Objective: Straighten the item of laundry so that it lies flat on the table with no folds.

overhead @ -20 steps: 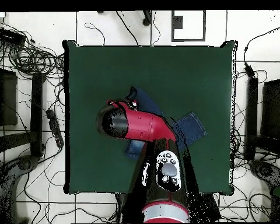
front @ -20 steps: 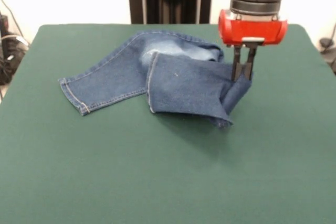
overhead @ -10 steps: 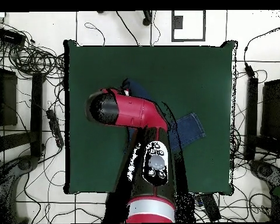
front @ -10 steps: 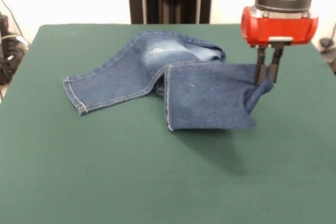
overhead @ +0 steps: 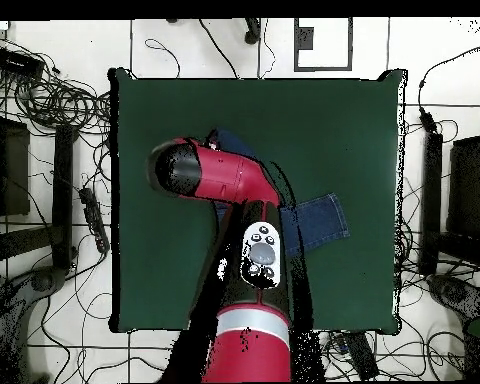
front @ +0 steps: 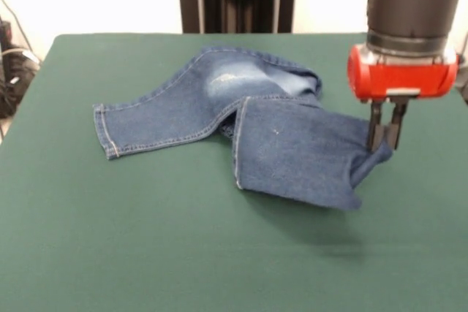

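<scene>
Gripping the jeans (front: 278, 133), the end effector (front: 385, 139) stands at the right of the front view with its two dark fingers (front: 376, 128) pinched together on a bunch of denim at a fold partway along one leg, lifted a little off the bench (front: 183, 253). Above the fingers sits the red housing of the arm (front: 401, 71), with a dark grey cylinder over it reaching up out of the picture.

From left to right in the front view: the first leg lies flat on the green cloth, its stitched hem at the far left and the leg running up and rightward to the seat. The seat, with its faded pale patch, lies near the middle toward the far side of the bench, the waistband at its right end. From there the second leg comes forward and to the right; its left edge shows a line of tan stitching, and its right side rises into the grip, where the cloth is crumpled and folded over itself. A shadow lies on the bench under this raised part.

In the overhead view the arm (overhead: 219, 180) covers most of the garment; only a dark corner (overhead: 229, 143) beyond the wrist and one leg end (overhead: 319, 222) on the right show.
</scene>
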`<state>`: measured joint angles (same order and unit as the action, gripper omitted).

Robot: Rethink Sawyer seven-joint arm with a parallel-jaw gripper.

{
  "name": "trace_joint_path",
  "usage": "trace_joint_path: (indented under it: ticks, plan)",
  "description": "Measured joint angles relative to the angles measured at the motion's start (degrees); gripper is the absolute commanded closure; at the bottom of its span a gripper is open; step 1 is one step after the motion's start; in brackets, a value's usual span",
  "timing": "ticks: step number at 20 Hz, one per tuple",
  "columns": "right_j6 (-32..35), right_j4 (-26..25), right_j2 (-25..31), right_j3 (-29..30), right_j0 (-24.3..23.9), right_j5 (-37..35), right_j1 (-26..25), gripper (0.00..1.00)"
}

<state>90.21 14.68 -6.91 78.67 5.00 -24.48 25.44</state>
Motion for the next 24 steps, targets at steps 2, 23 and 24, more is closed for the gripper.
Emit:
trace_joint_path:
  ticks: [2,23,24]
  plan:
    - [0.0,0.88,0.0,-0.43,0.01,0.94,-1.64,1.0]
    - [0.0,4.15,0.0,-1.4,0.62,2.9,-4.36,0.0]
    - [0.0,4.17,0.0,-1.41,0.62,2.89,-4.35,0.0]
